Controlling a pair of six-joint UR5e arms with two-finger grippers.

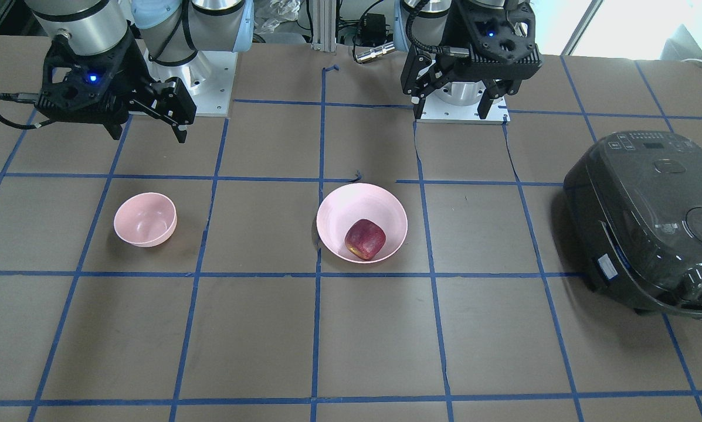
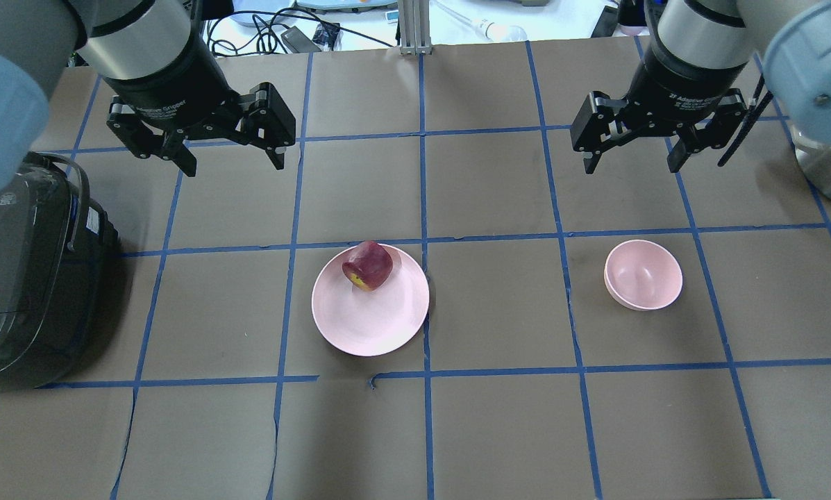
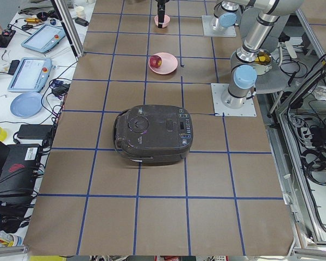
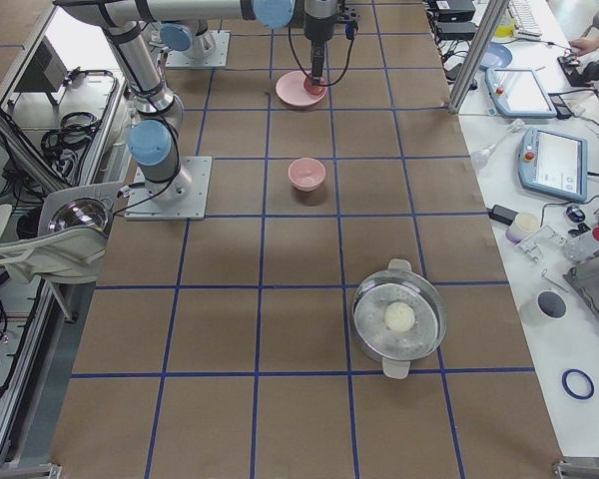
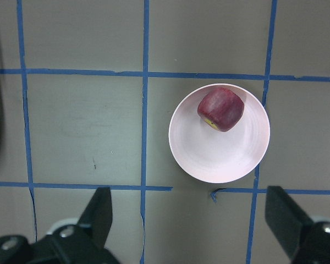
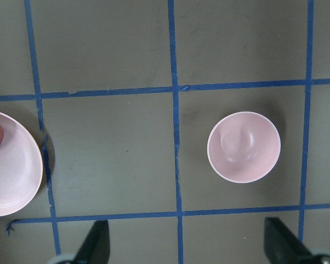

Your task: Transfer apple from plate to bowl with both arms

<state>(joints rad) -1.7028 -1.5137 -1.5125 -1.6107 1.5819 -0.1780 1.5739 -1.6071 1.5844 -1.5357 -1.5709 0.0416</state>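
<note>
Status: apple (image 2: 368,266) on plate (image 2: 373,319), mid-bench, off-centre twd operator edge. Empty bowl (image 2: 643,274) twd right end. Aloft, wide open, holding nil: left pincer (image 2: 234,163), right pincer (image 2: 630,165). Rec: left pincer straddles apple squarely, clear of rim.

- Silver-grey jointed left arm (image 2: 137,35) and right arm (image 2: 700,31), with rounded light-blue joint caps (image 2: 811,76).
- Black 2-finger left gripper (image 2: 234,167) and right gripper (image 2: 630,167), with white lettering (image 2: 693,97) on their collars.
- 1 blue light (image 1: 92,77) per gripper body.
- Black cable (image 1: 10,96) at the right wrist.
</note>
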